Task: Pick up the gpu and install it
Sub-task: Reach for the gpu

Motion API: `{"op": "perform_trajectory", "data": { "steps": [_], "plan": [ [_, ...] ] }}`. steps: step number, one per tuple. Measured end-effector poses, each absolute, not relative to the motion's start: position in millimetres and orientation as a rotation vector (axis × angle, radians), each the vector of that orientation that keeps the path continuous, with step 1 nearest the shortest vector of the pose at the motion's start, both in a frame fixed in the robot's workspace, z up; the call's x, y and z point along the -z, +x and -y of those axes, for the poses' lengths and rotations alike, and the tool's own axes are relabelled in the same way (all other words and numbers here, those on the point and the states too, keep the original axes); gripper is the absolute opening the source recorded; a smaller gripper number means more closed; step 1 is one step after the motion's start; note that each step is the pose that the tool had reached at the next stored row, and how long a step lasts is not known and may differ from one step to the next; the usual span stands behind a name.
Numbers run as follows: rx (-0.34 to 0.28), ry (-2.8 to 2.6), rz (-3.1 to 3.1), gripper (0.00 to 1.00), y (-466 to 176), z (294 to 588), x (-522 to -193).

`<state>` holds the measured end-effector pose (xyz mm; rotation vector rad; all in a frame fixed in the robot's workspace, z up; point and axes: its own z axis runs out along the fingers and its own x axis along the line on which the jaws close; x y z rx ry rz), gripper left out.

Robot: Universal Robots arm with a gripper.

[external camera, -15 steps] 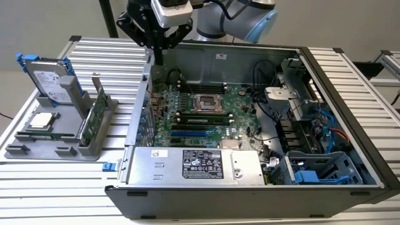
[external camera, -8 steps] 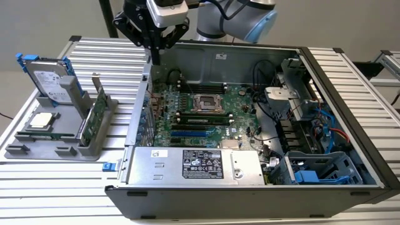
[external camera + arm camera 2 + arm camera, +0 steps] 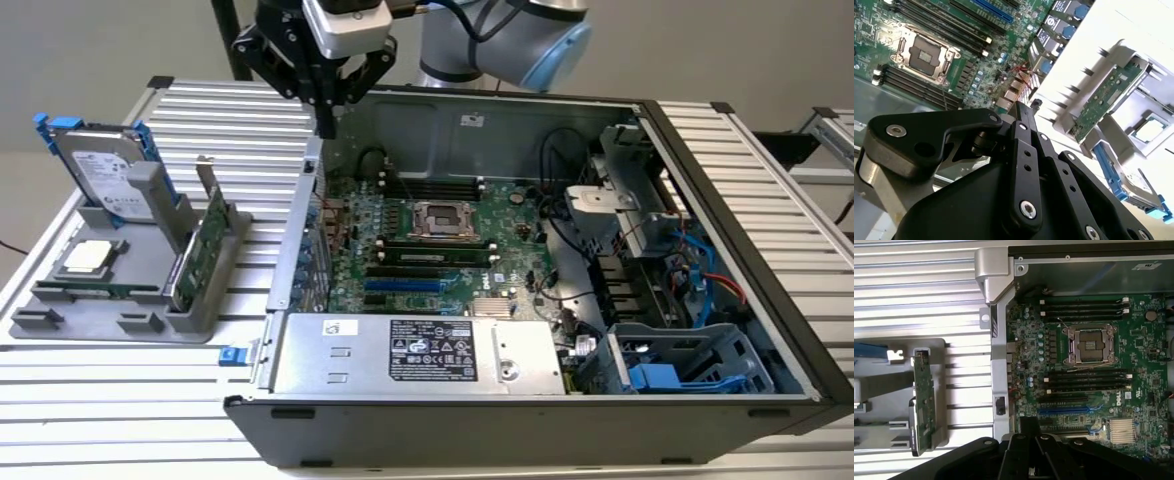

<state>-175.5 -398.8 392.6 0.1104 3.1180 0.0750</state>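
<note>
Nothing is done yet: my pincer (image 3: pixel 324 122) hangs clenched on nothing above the open computer case's (image 3: pixel 507 440) rim, while the gpu (image 3: pixel 200 255) stands uninstalled in its grey holder (image 3: pixel 94 326) near the desk's (image 3: pixel 134 400) edge at the exterior view's left.

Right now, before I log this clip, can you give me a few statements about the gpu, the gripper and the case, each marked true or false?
1. The gpu stands on edge in the gray holder, outside the case. True.
2. The gripper is holding the gpu. False: it is shut on nothing, above the case's edge and apart from the gpu.
3. The case is open, with the motherboard exposed. True.
4. The hard drive lies flat inside the case. False: it stands in the holder, to the exterior view's left of the gpu.
</note>
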Motion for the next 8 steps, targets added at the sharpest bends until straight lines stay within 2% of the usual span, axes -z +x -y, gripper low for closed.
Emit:
{"op": "perform_trajectory", "data": {
  "steps": [8],
  "plan": [
    [-0.075,0.110,-3.118,0.00,-183.1,398.8,-392.7]
  ]
}}
